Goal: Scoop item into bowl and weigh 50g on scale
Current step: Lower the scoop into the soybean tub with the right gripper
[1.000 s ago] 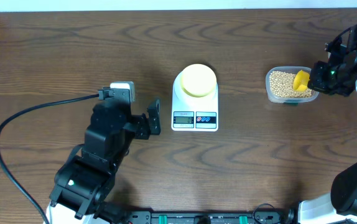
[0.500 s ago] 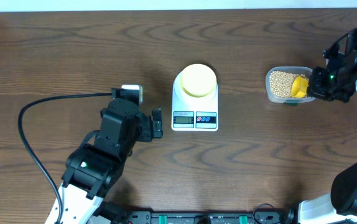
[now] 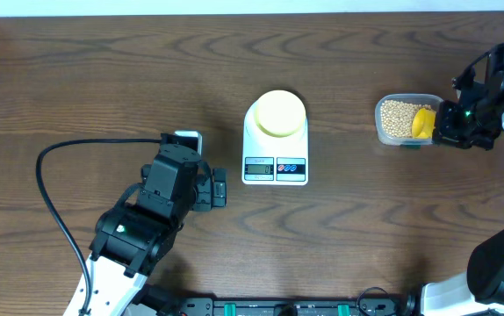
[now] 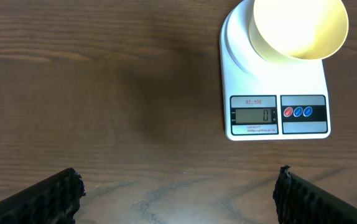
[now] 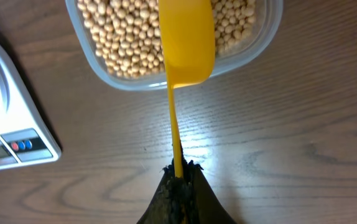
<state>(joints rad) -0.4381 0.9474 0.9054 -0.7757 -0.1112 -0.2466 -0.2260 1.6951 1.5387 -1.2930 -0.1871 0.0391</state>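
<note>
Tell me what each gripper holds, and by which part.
The right gripper pinches the yellow scoop by its handle's end; the left gripper is open, holding nothing.

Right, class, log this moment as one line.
left gripper: open, empty | right gripper: shut on scoop, over beans in tub | bowl: empty, on scale

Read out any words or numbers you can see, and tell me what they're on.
"0" on the scale's grey display.
"SF-400", faint, just above the display.
Fine print below the display and marks on the coloured buttons: too small to read.
</note>
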